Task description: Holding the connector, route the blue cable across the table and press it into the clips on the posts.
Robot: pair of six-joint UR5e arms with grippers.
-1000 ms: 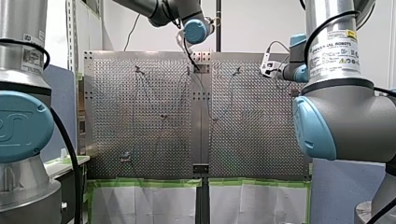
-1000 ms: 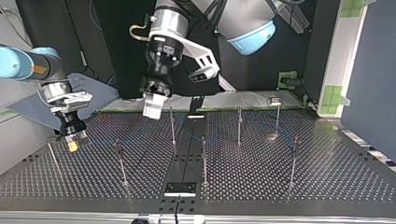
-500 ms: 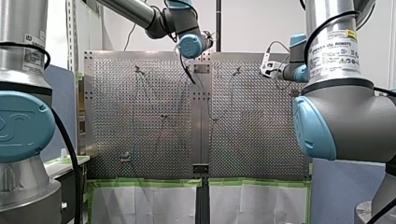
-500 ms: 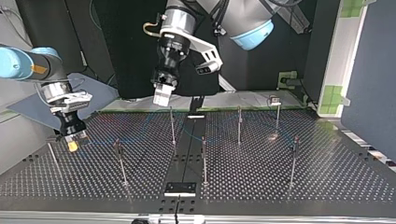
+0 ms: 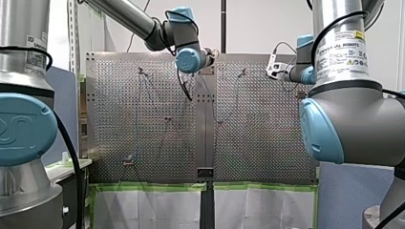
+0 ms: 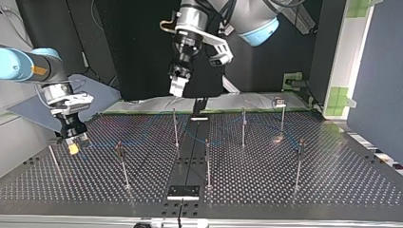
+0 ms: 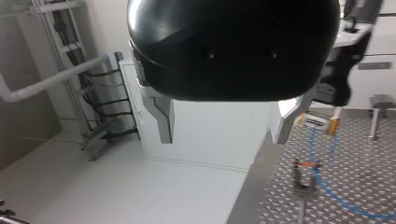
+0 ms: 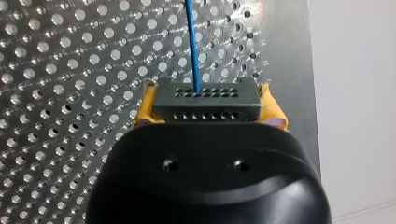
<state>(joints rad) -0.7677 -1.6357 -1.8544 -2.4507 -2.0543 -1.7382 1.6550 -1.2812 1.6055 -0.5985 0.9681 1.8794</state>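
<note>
So you've got the grey connector [image 8: 207, 102] pinched in the right gripper [image 6: 72, 146], squeezed between its yellow pads [image 8: 142, 112], low over the perforated table [image 6: 285, 180] at the top view's left. The blue cable [image 8: 192, 46] runs out ahead of it among the posts [image 6: 175, 128]. Your left gripper [image 6: 177, 88] hangs high above the table's back edge in that view, fingers [image 7: 161, 121] spread wide apart.

Grey, hole-studded connector [image 8: 207, 103] has thin blue cable [image 8: 192, 42] leaving its face.
</note>
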